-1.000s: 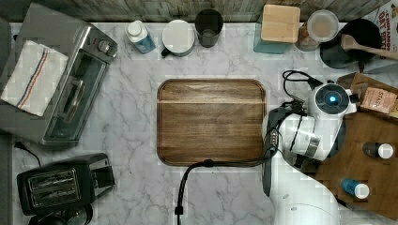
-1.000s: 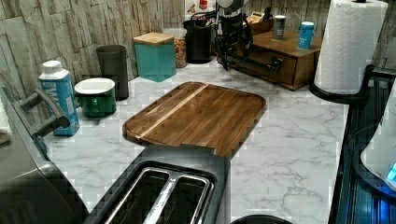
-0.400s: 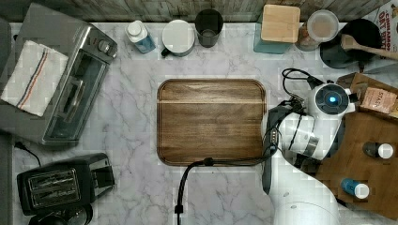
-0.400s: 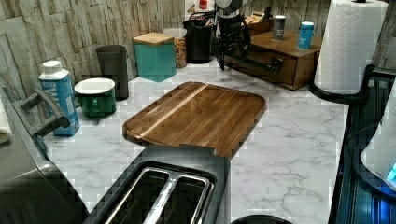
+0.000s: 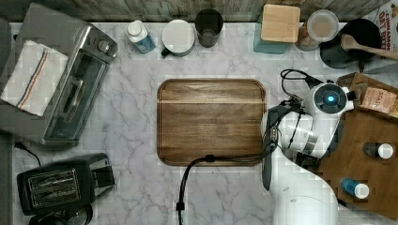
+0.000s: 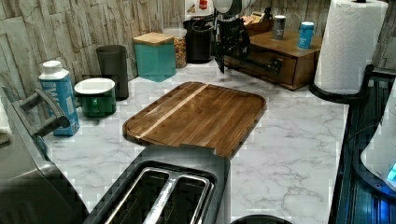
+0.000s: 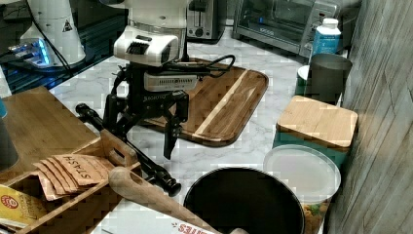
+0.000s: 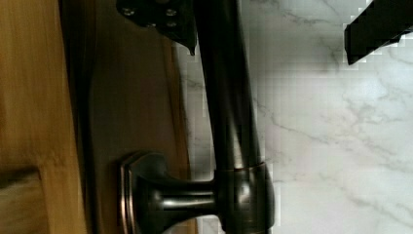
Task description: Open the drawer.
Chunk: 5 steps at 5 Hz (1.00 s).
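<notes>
At the top view's right edge of the marble desk [image 5: 131,122] sits a wooden cabinet, and the drawer [image 6: 261,59] is set in the side of it that faces the board [image 5: 211,121]. Its long black handle [image 7: 127,145] runs across the drawer front, held off the wood on a stubby post [image 8: 187,199].

The arm reaches down over this handle. Seen from the right view, the fingers [image 7: 145,130] point downward and are spread apart, one on each side of the bar: one finger [image 7: 173,134] hangs on the desk side, the other [image 7: 111,114] sits on the cabinet side. In the wrist view the bar passes between them, with one fingertip [image 8: 160,19] close against it near the drawer front and the other fingertip [image 8: 377,31] standing well clear over the marble. They are not pinching the handle.

The drawer front looks flush with the cabinet in the left view, so it appears closed.

On top of the cabinet stand two small bottles [image 5: 378,150] and [image 5: 355,187], and a tray of tea packets [image 7: 73,170] sits at its far end. A toaster oven [image 5: 61,84] and a toaster [image 5: 63,183] occupy the top view's left side of the desk.
</notes>
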Tool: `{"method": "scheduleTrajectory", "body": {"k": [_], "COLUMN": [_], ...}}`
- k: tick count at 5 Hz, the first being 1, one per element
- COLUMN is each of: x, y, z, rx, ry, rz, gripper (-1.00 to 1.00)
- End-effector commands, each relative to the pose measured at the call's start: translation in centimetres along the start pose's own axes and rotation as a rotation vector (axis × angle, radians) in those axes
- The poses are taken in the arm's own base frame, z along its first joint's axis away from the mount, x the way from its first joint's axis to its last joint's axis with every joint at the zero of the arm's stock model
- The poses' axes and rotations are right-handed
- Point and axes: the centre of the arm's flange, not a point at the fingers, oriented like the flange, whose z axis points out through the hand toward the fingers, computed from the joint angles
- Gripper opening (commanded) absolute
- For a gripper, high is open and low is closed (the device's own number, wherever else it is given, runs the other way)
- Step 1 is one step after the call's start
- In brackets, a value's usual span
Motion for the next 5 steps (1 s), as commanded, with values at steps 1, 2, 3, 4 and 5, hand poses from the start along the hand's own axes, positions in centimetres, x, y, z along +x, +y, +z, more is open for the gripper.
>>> {"method": "scheduleTrajectory", "body": {"k": [1, 2, 3, 4, 5], "x": [-0.6, -1.7, -2.6, -4.3, -6.3], "y": [-9.5, -14.2, -18.5, -22.2, -25.1], "z": [-4.9, -6.4, -8.0, -9.6, -10.2], "rx": [0.130, 0.193, 0.222, 0.245, 0.294], "ry": [-0.012, 0.018, 0.022, 0.035, 0.078], "rz": [-0.173, -0.169, -0.125, -0.103, -0.196], "gripper": [1.00, 1.00, 1.00, 1.00, 1.00]}}
